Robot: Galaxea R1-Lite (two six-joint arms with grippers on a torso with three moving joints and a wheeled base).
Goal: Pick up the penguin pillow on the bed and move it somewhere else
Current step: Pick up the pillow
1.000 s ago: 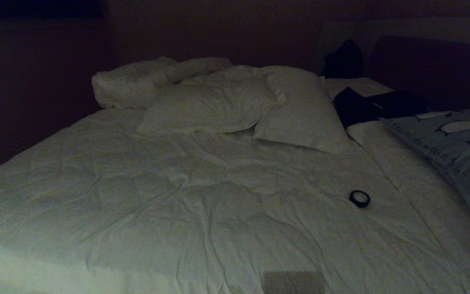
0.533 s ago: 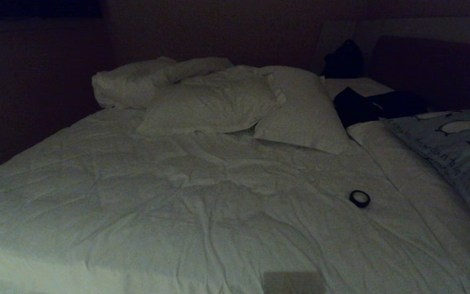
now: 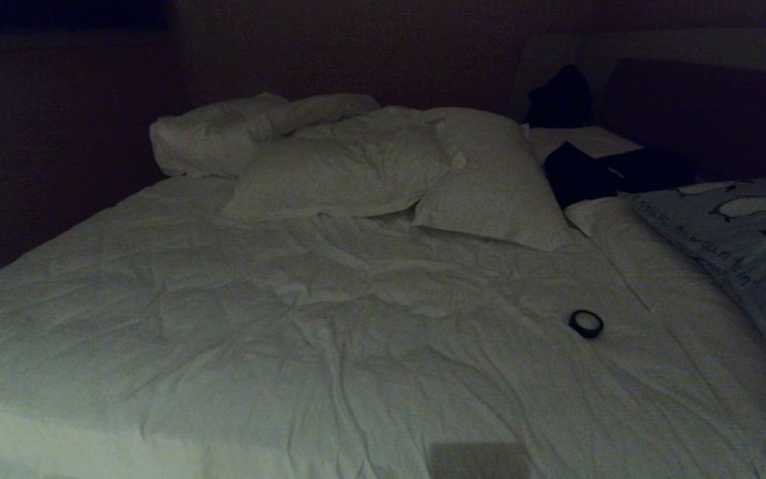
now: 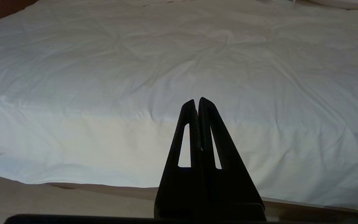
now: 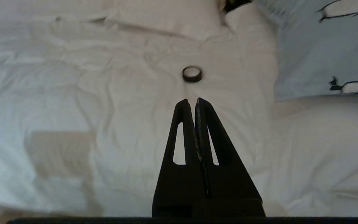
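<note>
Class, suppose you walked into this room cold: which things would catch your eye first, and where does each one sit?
First the wide bed with its wrinkled white duvet, plain white pillows heaped at its far end. Then the penguin pillow at the bed's right edge, and a small black ring lying alone on the duvet just left of it.

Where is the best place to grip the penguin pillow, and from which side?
Probably the penguin pillow's near left edge, approached from the robot's left over the duvet: it lies flat at the bed's right, and this soft edge is the nearest exposed part.
</note>
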